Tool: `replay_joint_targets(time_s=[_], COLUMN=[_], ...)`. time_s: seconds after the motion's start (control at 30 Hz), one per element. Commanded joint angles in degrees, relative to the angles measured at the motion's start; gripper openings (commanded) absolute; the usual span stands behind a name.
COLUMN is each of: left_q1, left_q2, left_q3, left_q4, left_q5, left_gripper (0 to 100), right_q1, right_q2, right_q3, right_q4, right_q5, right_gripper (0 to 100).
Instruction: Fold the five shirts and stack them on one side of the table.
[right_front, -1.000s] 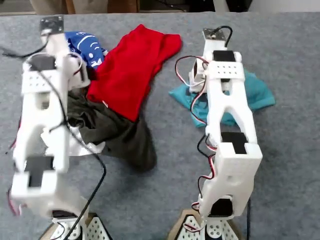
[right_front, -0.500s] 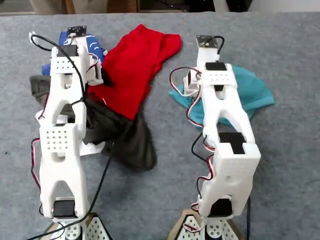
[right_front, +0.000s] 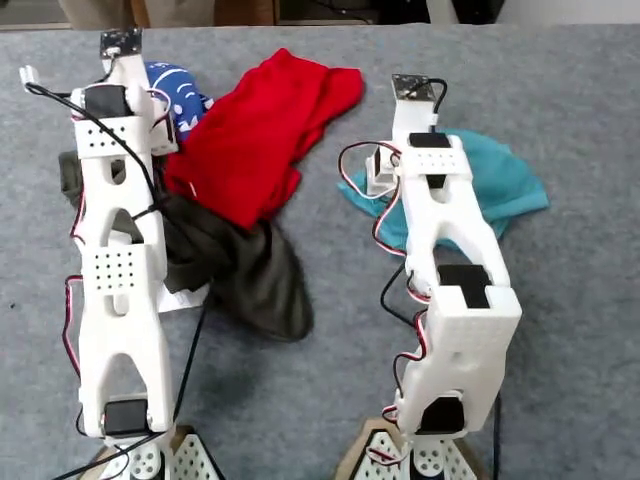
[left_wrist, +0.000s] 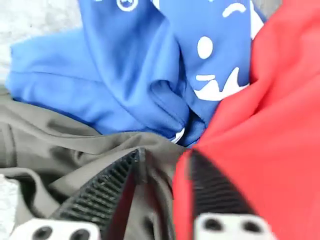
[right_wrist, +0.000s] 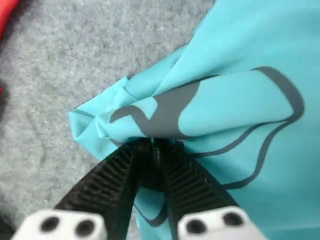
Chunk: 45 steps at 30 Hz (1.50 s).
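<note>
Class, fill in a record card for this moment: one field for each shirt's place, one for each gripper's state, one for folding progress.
red shirt: crumpled, overlapping the blue and dark ones
blue shirt: far left corner of the pile
dark shirt: heaped beneath the left arm
white shirt: edge peeking from under the dark one
teal shirt: apart, beneath the right arm
left gripper: open, where dark meets red
right gripper: shut on a teal fold
progress: nothing folded or stacked

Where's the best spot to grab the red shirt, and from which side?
On the red shirt, probably the far corner: that part lies clear of the other shirts. Come from the side facing the right arm; its other edges overlap the dark shirt and blue shirt.
</note>
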<state>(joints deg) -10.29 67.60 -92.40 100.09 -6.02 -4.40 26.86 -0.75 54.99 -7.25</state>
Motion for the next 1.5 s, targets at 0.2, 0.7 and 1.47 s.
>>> replay_joint_targets(time_s=[0.2, 0.7, 1.47], left_q1=[-3.34, -3.34, -22.86], left_q2=[-1.45, -7.16, -0.75], left_q3=[-1.49, 21.89, 20.04], left_q4=[0.62, -3.34, -26.29], left_q5=[0.00, -21.36, -21.54], left_gripper=[39, 46, 2], right_q1=[-0.84, -0.84, -0.75], right_q2=[-3.82, -0.75, -0.66], right_q3=[0.04, -0.84, -0.40], right_q4=[-0.97, -1.76, -3.16], right_q5=[0.62, 0.62, 0.62], right_gripper=[0.4, 0.4, 0.4])
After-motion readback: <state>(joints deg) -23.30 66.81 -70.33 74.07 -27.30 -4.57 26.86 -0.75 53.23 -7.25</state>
